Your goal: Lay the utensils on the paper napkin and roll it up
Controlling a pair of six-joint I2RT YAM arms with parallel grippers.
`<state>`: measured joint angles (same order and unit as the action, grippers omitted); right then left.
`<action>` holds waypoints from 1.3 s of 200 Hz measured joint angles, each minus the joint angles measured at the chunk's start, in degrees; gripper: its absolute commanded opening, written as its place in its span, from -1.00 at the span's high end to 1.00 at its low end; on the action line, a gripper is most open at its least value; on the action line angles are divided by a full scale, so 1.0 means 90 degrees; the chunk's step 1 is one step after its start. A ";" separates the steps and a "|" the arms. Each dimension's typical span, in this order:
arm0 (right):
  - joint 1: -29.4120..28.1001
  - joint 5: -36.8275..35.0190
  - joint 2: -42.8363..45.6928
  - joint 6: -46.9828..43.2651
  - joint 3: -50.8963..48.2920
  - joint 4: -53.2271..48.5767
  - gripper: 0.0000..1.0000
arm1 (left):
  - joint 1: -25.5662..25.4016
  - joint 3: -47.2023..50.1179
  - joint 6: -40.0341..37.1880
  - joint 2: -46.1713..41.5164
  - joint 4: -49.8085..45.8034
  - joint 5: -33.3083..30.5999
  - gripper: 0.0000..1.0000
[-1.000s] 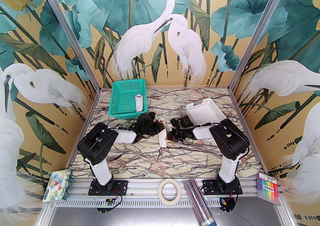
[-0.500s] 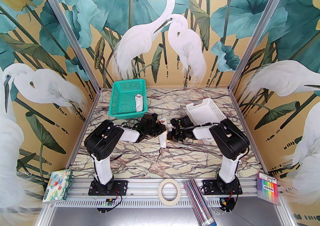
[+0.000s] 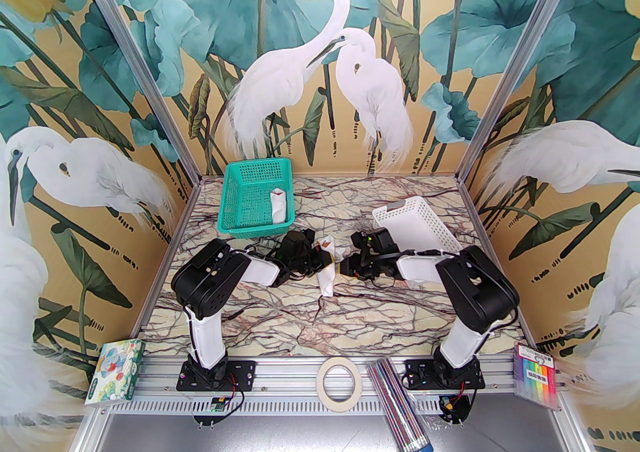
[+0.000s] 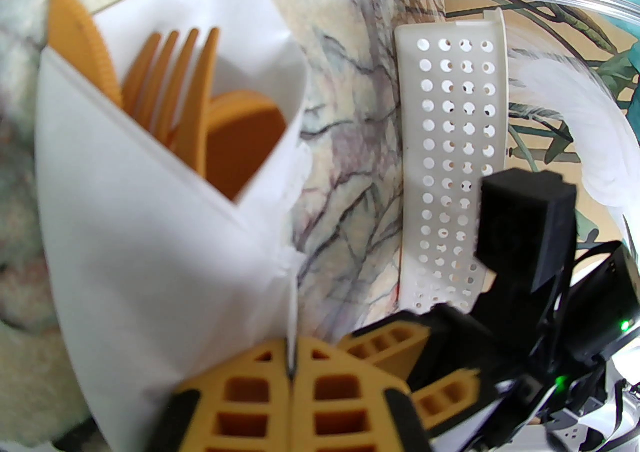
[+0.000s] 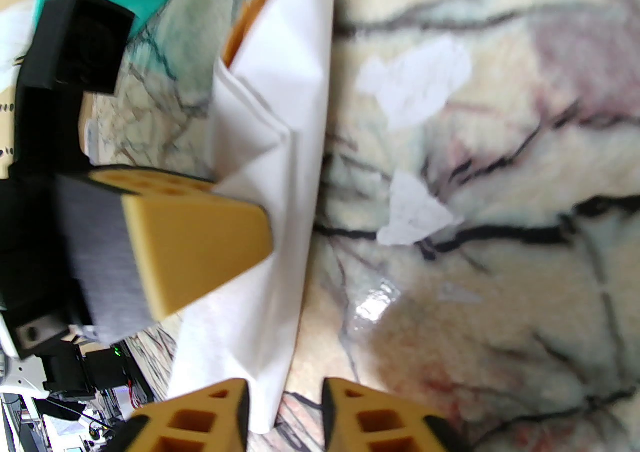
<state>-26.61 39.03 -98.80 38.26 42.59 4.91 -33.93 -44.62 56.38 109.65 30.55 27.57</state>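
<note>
Mid-bench point(image 3: 350, 320), between both arms: the paper napkin point(image 4: 150, 250) is already wrapped round the utensils point(image 4: 200, 104). Fork tines, knife tip and spoon bowl poke from its open end. The left tool point(image 4: 291, 375) is clenched on the napkin's outer flap. The right tool point(image 5: 285, 405) has its jaws apart, gripping nothing, with the roll's lower end just beside one finger. Rolling looks nearly done — likely left: snugging the loose flap and letting go.

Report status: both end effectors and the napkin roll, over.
Left end effector shut on the paper napkin edge. Right end effector open, roll's end between its jaws. Utensils wrapped, tips showing. Torn paper scraps beside it.
</note>
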 measured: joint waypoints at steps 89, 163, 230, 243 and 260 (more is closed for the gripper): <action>-0.0372 -0.0155 -0.0187 0.0185 0.0080 0.0333 0.09 | -0.0002 0.0000 0.0000 0.0000 0.0012 0.0000 1.00; -0.0670 -0.0532 -0.0469 0.0182 0.0364 0.0175 0.15 | 0.0007 0.0000 0.0000 0.0000 0.0012 -0.0017 1.00; -0.0670 -0.0729 -0.0653 0.0231 0.0520 0.0039 0.58 | 0.0007 0.0000 0.0002 0.0000 0.0019 -0.0022 0.89; -0.0675 -0.0780 -0.0692 0.0243 0.0534 0.0034 0.67 | -0.0002 0.0000 0.0000 0.0000 0.0019 -0.0017 0.84; -0.0675 -0.0818 -0.0707 0.0267 0.0537 0.0027 0.79 | -0.0024 0.0000 0.0005 -0.0010 0.0024 0.0000 0.77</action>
<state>-32.69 31.66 -105.16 40.66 47.42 5.15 -34.15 -44.62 56.42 109.56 30.76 27.57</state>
